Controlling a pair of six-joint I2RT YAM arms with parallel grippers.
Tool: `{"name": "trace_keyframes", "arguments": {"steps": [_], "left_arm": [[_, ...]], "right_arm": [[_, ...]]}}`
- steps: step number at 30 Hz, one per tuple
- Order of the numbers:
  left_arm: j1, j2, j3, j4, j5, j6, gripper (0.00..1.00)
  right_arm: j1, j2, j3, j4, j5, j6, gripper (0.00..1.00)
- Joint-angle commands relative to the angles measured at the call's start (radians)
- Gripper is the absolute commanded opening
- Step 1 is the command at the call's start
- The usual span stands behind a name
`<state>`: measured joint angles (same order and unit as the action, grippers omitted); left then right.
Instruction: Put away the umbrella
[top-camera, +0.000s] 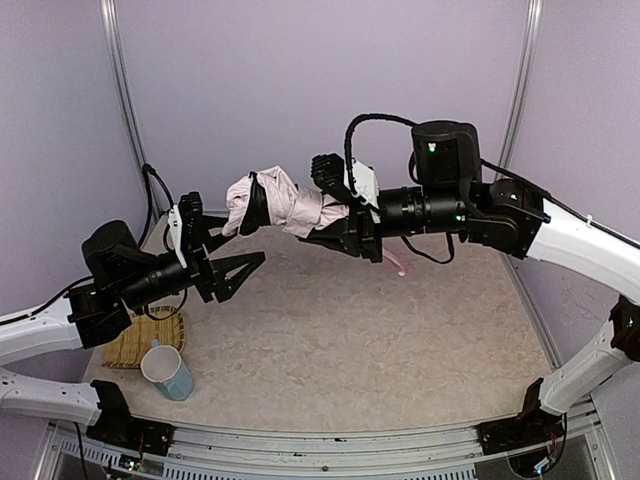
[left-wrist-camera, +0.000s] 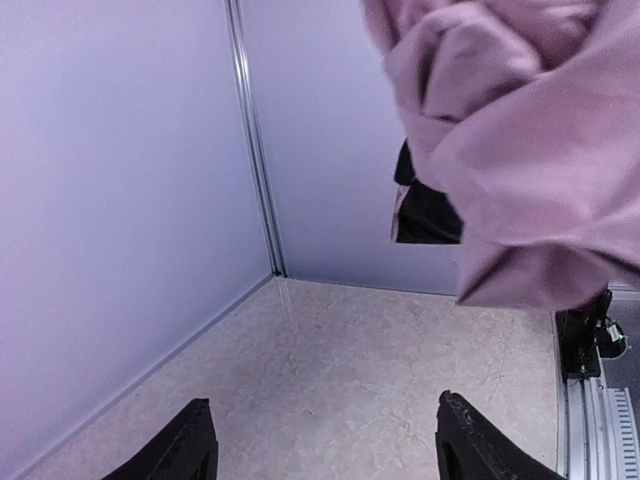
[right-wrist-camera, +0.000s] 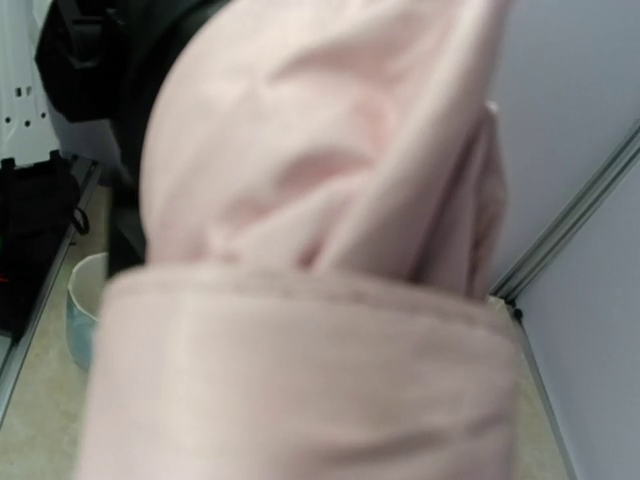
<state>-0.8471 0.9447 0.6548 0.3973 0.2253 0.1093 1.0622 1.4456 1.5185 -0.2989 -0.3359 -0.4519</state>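
The umbrella (top-camera: 283, 205) is held in the air above the far middle of the table (top-camera: 350, 340), touching nothing below it. It is a crumpled bundle of pale pink cloth with a patch of black lining showing at its left end. The right gripper (top-camera: 332, 210) has it by its right end, one finger above the cloth and one below, closed on the bundle. In the right wrist view the pink cloth (right-wrist-camera: 320, 300) fills nearly everything, so the fingers themselves cannot be seen there. The left gripper (top-camera: 228, 238) hangs just below and left of the free end, fingers spread wide with nothing between them. In its own view the cloth (left-wrist-camera: 510, 150) hangs above the parted fingertips (left-wrist-camera: 200, 440). A pale blue mug (top-camera: 168, 372) stands near the near left corner, against a woven mat (top-camera: 125, 345).
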Motion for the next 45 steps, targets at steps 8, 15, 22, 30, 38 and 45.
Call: {"name": "trace_keyframes", "arguments": {"steps": [8,15,22,30,38,45], "left_arm": [[-0.027,-0.033,-0.012,0.277,0.203,0.049,0.99],[-0.110,0.140,0.044,0.552,0.314,-0.042,0.99],[-0.178,0.238,0.096,0.765,0.287,-0.095,0.99],[-0.184,0.282,0.147,0.693,0.227,-0.089,0.53],[-0.184,0.260,0.140,0.617,0.214,-0.029,0.46],[-0.185,0.282,0.150,0.572,0.184,0.030,0.78]], "right_arm": [[-0.011,-0.017,0.025,0.036,-0.130,0.007,0.00],[-0.011,0.016,0.043,0.095,-0.224,0.028,0.00],[-0.011,0.050,0.050,0.146,-0.271,0.040,0.00],[-0.011,0.045,0.041,0.170,-0.280,0.053,0.00],[-0.011,0.032,0.035,0.181,-0.271,0.053,0.00],[-0.010,0.039,0.039,0.185,-0.269,0.048,0.00]]}}
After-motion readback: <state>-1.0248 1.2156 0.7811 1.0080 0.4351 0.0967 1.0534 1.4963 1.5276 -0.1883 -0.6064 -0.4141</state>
